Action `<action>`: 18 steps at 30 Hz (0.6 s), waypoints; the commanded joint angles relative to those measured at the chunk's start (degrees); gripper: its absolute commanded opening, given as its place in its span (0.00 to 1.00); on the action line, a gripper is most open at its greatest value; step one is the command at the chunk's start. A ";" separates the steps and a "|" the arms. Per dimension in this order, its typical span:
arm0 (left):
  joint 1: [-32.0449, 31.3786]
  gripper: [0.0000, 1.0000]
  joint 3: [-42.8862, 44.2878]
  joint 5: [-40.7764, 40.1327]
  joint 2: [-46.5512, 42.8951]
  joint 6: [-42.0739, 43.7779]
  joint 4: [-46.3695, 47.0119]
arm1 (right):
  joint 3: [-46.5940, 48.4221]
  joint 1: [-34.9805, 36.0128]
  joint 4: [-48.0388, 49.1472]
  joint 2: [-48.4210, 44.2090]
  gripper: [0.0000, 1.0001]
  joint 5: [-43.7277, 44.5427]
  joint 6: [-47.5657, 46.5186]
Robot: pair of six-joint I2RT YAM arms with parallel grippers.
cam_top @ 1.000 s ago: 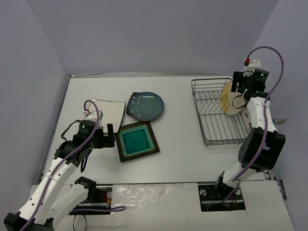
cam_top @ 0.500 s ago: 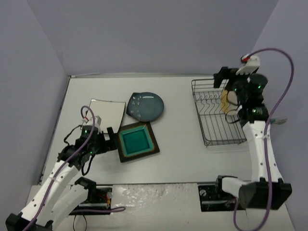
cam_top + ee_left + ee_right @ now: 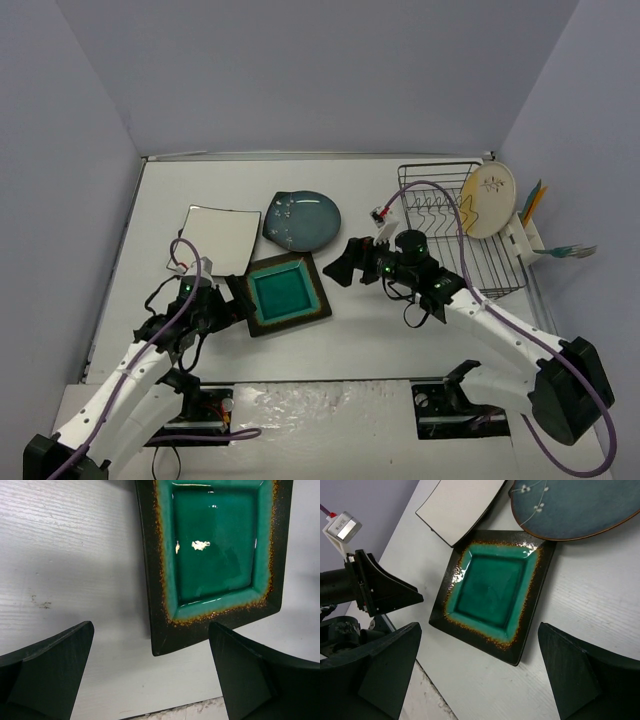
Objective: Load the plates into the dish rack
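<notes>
Step judged in hand: pickup of the black square plate (image 3: 284,293), flat on the table (image 3: 380,330) between the left gripper (image 3: 228,302) and right gripper (image 3: 347,264), both spread wide and empty. The cream plate (image 3: 489,200) stands in the dish rack (image 3: 445,272). The next move calls for straddling the square plate's rim squarely.

White table (image 3: 365,185) inside plain lavender-grey walls (image 3: 320,70)
Walls close the back and both sides; its surface shows faint grain and soft shadows under even light.

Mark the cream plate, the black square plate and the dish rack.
cream plate (image 3: 489,190), top external view, its face
black square plate (image 3: 492,590), right wrist view, teal centre
dish rack (image 3: 440,236), top external view, bare wire floor
</notes>
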 commanded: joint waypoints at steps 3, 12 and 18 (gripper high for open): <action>0.08 0.97 0.98 0.89 2.13 -2.54 6.88 | -3.81 1.68 17.26 7.92 1.00 -1.37 7.15; 0.08 0.96 3.72 -1.49 1.35 -0.97 1.26 | -4.84 2.28 24.82 19.04 1.00 -2.09 9.83; 0.08 0.96 4.51 -2.07 3.11 -0.71 0.11 | -4.40 2.80 30.64 28.32 0.99 -2.50 12.46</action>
